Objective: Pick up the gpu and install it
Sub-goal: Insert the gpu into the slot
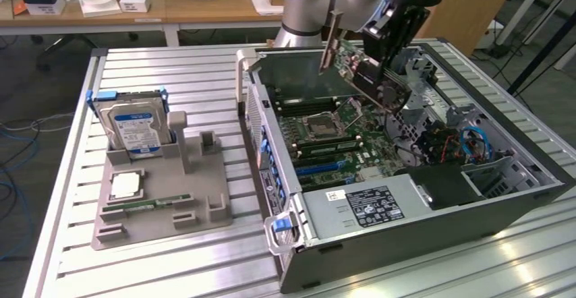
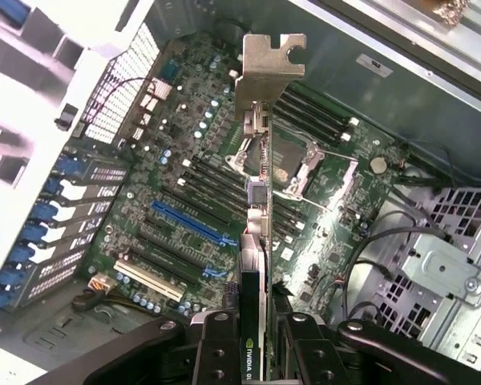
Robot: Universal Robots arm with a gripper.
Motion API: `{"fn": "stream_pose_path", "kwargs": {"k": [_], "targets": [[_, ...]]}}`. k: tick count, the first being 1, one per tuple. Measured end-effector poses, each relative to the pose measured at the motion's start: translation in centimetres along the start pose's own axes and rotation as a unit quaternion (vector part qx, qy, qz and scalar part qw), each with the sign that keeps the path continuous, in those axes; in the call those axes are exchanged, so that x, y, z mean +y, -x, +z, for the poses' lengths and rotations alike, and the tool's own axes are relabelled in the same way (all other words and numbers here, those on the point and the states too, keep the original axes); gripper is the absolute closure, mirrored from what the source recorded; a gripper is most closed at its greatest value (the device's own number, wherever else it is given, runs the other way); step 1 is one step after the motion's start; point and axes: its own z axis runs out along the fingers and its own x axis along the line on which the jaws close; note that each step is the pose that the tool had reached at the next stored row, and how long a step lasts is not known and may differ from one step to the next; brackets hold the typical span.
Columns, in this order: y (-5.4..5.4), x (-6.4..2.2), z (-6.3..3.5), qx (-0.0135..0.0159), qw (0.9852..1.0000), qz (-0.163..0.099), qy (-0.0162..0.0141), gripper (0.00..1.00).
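The gpu [image 1: 358, 69] is held in the gripper [image 1: 389, 90], which is closed narrowly on the thin dark board of the card. The card is carried above the open computer case [image 1: 405, 244], over the far part of its interior, and is tilted. Its silver bracket [image 1: 331, 42] is raised towards the case's rear wall. No slot is entered by the card, which is kept apart from the motherboard [image 1: 333, 143] lying inside the case.

In the wrist view the gpu [image 2: 260, 200] is seen edge-on, clamped between the two dark fingers [image 2: 216, 353] of the gripper [image 2: 256, 341]. The bracket [image 2: 268, 68] is at the end farthest from the grip. Beneath the card, inside the case, the processor socket [image 2: 284, 164] is seen, with a blue expansion slot [image 2: 188, 223] and a white expansion slot [image 2: 148, 277] to one side of it.

The near corner of the case is occupied by a power supply [image 1: 369, 203] with a white label. Beside the case, on the exterior view's left of it, a grey fixture [image 1: 162, 227] is laid on the slatted table [image 1: 180, 264]. A hard drive [image 1: 135, 126] with a blue-white label is stood upright in the end of the fixture farther along the case's side. A square processor [image 1: 124, 185] and a narrow green memory stick [image 1: 144, 205] lie flat in the fixture, well apart from the case.
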Motion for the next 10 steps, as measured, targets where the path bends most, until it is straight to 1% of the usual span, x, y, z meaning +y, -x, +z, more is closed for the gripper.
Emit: {"fn": "stream_pose_path", "kwargs": {"k": [5,10], "targets": [[0.00,0.00,0.00,0.0008,0.9998,-0.021,0.0004,0.74],[0.00,0.00,0.00,0.0016,0.9991,-0.043,0.0009,0.74]]}}
